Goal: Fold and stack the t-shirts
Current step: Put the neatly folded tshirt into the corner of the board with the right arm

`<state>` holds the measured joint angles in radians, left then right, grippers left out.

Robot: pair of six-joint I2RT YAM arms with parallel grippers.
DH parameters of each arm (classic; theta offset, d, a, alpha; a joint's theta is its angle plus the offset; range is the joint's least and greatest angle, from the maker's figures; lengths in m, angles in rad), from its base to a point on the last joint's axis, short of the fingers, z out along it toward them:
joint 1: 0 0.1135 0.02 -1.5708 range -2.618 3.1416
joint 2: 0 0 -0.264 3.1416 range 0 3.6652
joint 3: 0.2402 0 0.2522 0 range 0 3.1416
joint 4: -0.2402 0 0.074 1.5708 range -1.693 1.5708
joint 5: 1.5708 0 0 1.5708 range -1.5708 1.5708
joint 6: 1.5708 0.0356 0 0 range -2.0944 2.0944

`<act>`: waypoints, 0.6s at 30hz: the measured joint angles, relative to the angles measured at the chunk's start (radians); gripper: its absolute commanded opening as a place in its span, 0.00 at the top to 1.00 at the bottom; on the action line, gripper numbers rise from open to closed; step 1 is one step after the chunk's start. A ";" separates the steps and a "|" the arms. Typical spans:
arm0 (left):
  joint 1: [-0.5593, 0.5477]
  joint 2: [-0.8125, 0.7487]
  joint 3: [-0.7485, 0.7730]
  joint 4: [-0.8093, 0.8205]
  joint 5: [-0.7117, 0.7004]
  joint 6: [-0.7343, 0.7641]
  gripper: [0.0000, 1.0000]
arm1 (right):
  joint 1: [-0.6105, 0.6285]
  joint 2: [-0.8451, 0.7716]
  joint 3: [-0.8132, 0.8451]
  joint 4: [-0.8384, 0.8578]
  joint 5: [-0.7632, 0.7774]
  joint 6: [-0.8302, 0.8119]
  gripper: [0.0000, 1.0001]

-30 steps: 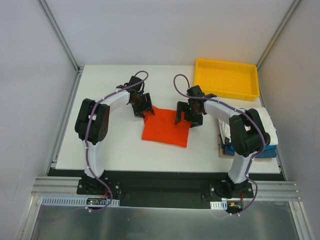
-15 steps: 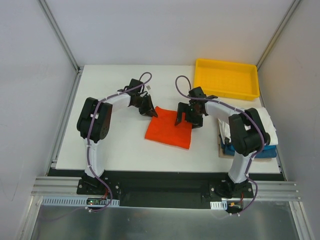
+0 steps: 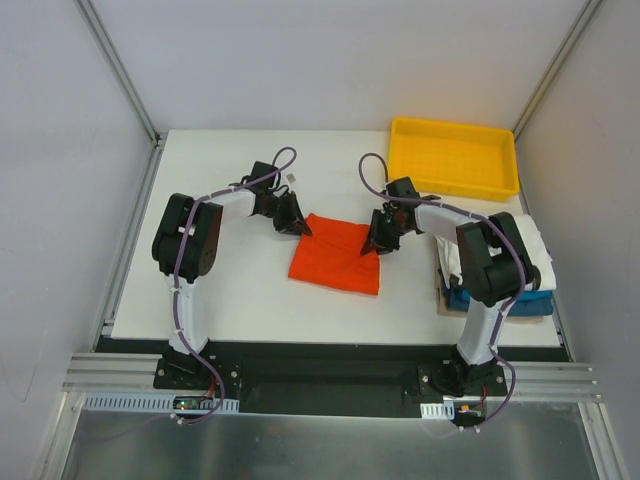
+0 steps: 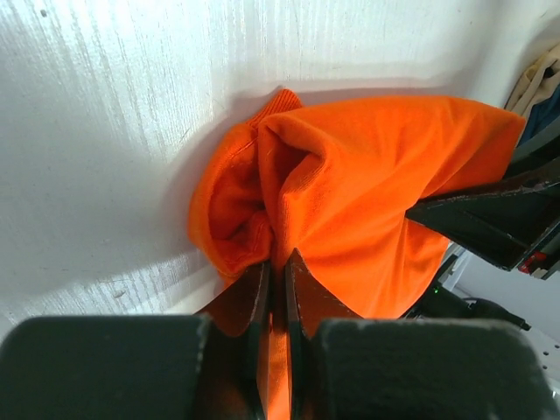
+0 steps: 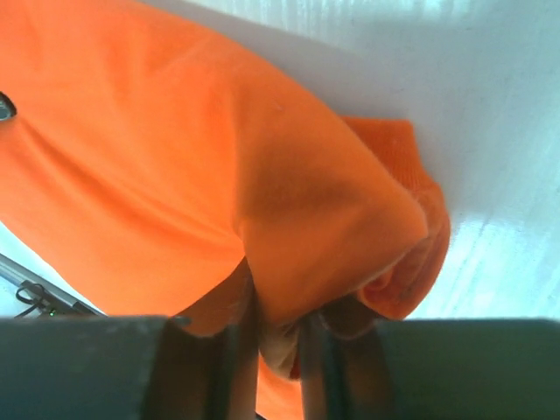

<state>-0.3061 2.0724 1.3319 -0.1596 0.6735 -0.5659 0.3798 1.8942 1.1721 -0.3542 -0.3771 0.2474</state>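
An orange-red t-shirt point(image 3: 335, 258), folded to a rough rectangle, lies in the middle of the white table. My left gripper point(image 3: 300, 226) is shut on its far left corner; the left wrist view shows the orange cloth point(image 4: 350, 192) bunched and pinched between the dark fingers point(image 4: 306, 293). My right gripper point(image 3: 376, 245) is shut on the far right corner, where the right wrist view has a thick fold of the shirt point(image 5: 289, 201) clamped between its fingers point(image 5: 241, 350). White and blue t-shirts point(image 3: 500, 282) lie stacked at the right edge of the table, partly behind the right arm.
A yellow rectangular tray point(image 3: 455, 157) stands at the far right of the table point(image 3: 220, 290). The stack of cloth sits right beside the right arm's elbow. Grey walls and metal rails enclose the table on three sides.
The right gripper has closed from wide open onto the shirt's far right corner. The left gripper closed on the far left corner, and the shirt shifted slightly right.
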 measured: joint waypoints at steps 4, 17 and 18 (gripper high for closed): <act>0.000 0.000 -0.007 0.010 -0.001 -0.003 0.79 | 0.000 0.000 -0.006 0.014 -0.021 -0.005 0.99; 0.000 -0.165 -0.126 0.013 -0.042 -0.005 0.01 | 0.074 -0.057 -0.008 -0.042 0.132 -0.050 0.99; 0.000 -0.186 -0.139 0.011 -0.047 -0.003 0.01 | 0.090 -0.077 -0.008 -0.072 0.177 -0.058 0.99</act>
<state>-0.3061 1.8862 1.1931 -0.1486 0.6266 -0.5686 0.4702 1.8168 1.1637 -0.4259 -0.2001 0.1890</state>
